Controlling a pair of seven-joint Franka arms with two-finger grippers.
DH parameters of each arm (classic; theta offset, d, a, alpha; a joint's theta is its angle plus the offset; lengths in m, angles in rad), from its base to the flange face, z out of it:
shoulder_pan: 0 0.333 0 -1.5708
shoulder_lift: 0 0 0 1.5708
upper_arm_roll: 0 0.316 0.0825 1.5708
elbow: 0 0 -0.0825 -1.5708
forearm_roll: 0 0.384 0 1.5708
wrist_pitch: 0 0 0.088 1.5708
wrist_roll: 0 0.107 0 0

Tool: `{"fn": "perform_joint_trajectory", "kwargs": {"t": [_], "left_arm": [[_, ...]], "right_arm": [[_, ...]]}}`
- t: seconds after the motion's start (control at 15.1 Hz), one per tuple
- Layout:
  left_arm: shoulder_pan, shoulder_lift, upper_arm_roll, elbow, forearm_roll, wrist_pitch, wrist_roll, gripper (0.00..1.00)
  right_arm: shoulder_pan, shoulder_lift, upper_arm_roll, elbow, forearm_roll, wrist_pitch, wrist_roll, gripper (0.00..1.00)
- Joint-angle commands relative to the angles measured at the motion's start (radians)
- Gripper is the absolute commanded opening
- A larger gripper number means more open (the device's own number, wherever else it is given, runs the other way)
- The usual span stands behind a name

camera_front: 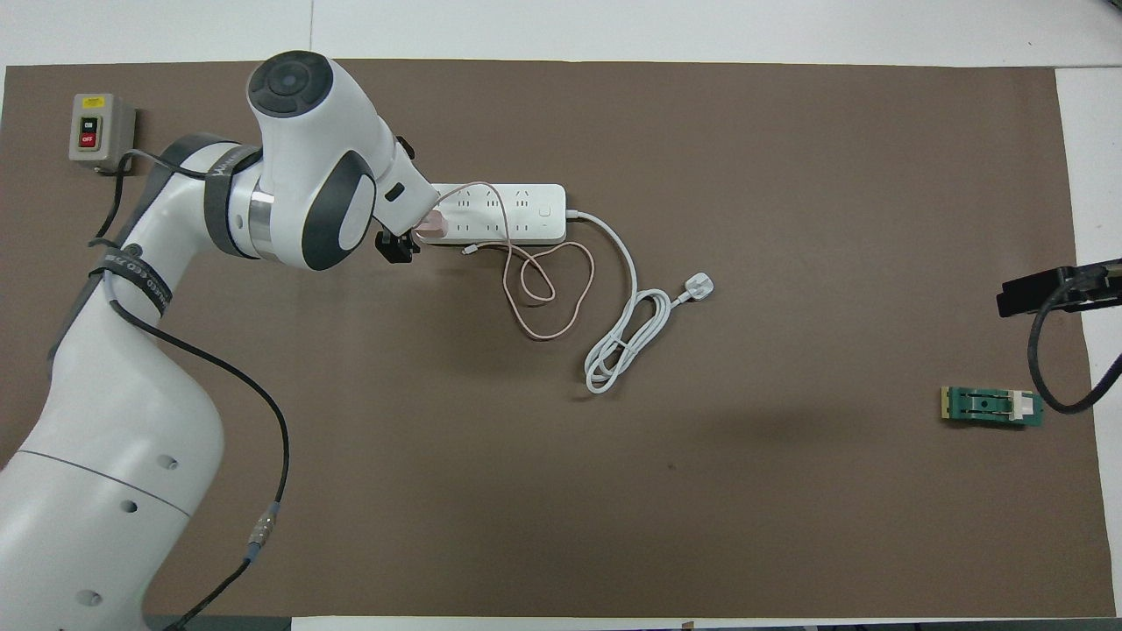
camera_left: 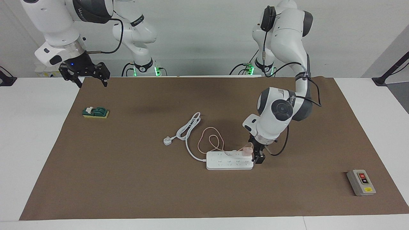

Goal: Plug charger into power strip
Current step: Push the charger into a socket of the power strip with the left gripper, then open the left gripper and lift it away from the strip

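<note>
Facing view gave me the count: one power strip [camera_left: 229, 160], one charger [camera_left: 246, 151], one white three-pin plug [camera_left: 167, 140], one grey switch box [camera_left: 361, 182], one green block [camera_left: 95, 112] and two arms, all over one brown mat [camera_left: 127, 179] on the white tabletop [camera_left: 35, 134].

I saw the charger, a pale-pink cube, sitting on the strip at the end toward the left arm's end of the tabletop, in the row nearer the robots. Its thin pink cable [camera_left: 209, 140] ran across the strip's top and looped on the mat, nearer the robots than the strip. From here I could not tell whether its pins were fully seated.

My left pincer [camera_left: 259, 157] was low, just beside that end of the strip, next to the charger, and its fingers stood apart, gripping nothing. From overhead the left arm's wrist covered that end of the strip [camera_front: 508, 213], and only a sliver of the charger [camera_front: 429, 229] and two dark corners of the pincer [camera_front: 396, 249] showed.

The strip's thick white cord [camera_left: 188, 134] coiled on the mat and ended at the three-pin plug, lying loose and nearer the robots than the strip.

My right pincer [camera_left: 85, 74] waited, open and empty, raised above the mat's edge at the right arm's end; overhead it was cut off at the frame edge [camera_front: 1043, 294].

The switch box had one red and one black button. The green block's detail was too small to read.
</note>
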Motion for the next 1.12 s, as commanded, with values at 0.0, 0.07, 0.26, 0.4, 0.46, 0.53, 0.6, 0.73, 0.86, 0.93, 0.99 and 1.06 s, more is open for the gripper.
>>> {"fn": "perform_joint_trajectory", "kwargs": {"t": [0.0,0.07,0.26,0.4,0.46,0.53,0.6,0.73,0.86,0.93,0.99,1.06], "left_arm": [[0.034,-0.088,0.012,-0.011,-0.057,-0.119,-0.079,1.00],[0.050,-0.140,0.009,-0.013,-0.057,-0.148,-0.120,1.00],[0.052,-0.246,0.012,-0.013,-0.051,-0.333,-0.188,1.00],[0.052,-0.315,0.060,-0.013,-0.048,-0.441,-0.281,1.00],[0.052,-0.348,0.083,-0.013,-0.048,-0.482,-0.341,1.00],[0.052,-0.387,0.092,-0.015,-0.040,-0.513,-0.407,1.00],[0.052,-0.414,0.098,-0.015,-0.002,-0.548,-0.461,1.00],[0.052,-0.468,0.101,-0.015,0.087,-0.599,-0.532,1.00],[0.063,-0.505,0.106,-0.015,0.136,-0.663,-0.669,1.00],[0.093,-0.517,0.109,-0.015,0.145,-0.684,-0.723,1.00],[0.109,-0.533,0.107,-0.018,0.149,-0.694,-0.791,1.00],[0.114,-0.542,0.114,-0.024,0.159,-0.698,-0.884,1.00]], "right_arm": [[-0.011,-0.012,0.011,-0.009,-0.007,-0.004,0.017,1.00],[-0.011,-0.012,0.011,-0.009,-0.007,-0.004,0.017,1.00],[-0.011,-0.012,0.011,-0.009,-0.007,-0.004,0.017,1.00],[-0.011,-0.012,0.011,-0.009,-0.007,-0.006,0.017,1.00],[-0.011,-0.012,0.011,-0.009,-0.007,-0.004,0.017,1.00],[-0.011,-0.012,0.011,-0.009,-0.007,-0.004,0.017,1.00],[-0.011,-0.012,0.011,-0.009,-0.007,-0.004,0.017,1.00],[-0.011,-0.012,0.011,-0.009,-0.007,-0.004,0.017,1.00],[-0.011,-0.012,0.011,-0.009,-0.007,-0.004,0.017,1.00],[-0.011,-0.012,0.011,-0.009,-0.007,-0.004,0.017,1.00],[-0.011,-0.012,0.011,-0.009,-0.007,-0.004,0.017,1.00],[-0.011,-0.012,0.011,-0.009,-0.007,-0.004,0.017,1.00]]}}
